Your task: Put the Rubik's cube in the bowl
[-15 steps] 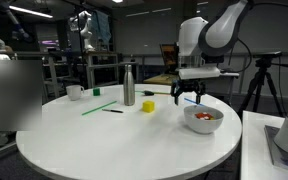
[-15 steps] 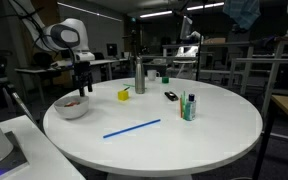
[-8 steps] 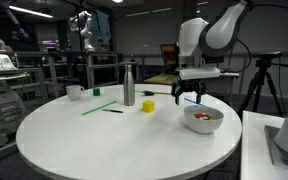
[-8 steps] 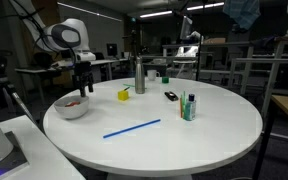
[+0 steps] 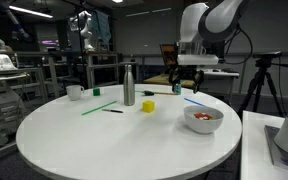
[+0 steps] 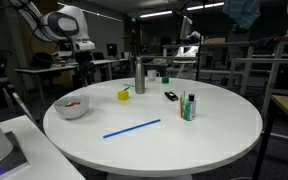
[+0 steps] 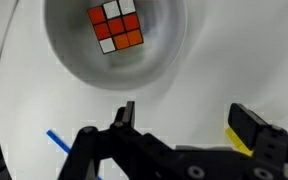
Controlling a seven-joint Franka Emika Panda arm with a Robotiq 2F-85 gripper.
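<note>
In an exterior view, a small white cup point(image 5: 74, 92) stands at the far left of the round white table point(image 5: 84, 145). To its right a thin green stick point(image 5: 97, 107) lies flat, with a short black marker point(image 5: 114, 111) just past its end. Next comes an upright brushed-steel bottle point(image 5: 129, 85), and near it on the right sits a plain yellow block point(image 5: 147, 105).

Further right the black Robotiq gripper point(image 5: 187, 86) hangs in the air above the table's far edge, clear of everything on it. A thin blue straw point(image 5: 196, 100) lies on the table below it. At the right end rests the wide glossy white bowl point(image 5: 196, 126), and the small multicoloured Rubik's cube point(image 5: 208, 115) sits inside it.

In the wrist view the cube point(image 7: 115, 25) lies on the bowl's point(image 7: 74, 50) floor, showing a face of red, white and orange squares. Lower in the picture, the gripper point(image 7: 184, 118) has its two fingers point(image 7: 124, 115) spread wide apart with nothing between them. The blue straw point(image 7: 56, 141) shows at lower left, and the yellow block point(image 7: 239, 141) peeks out beside the right-hand finger.
</note>
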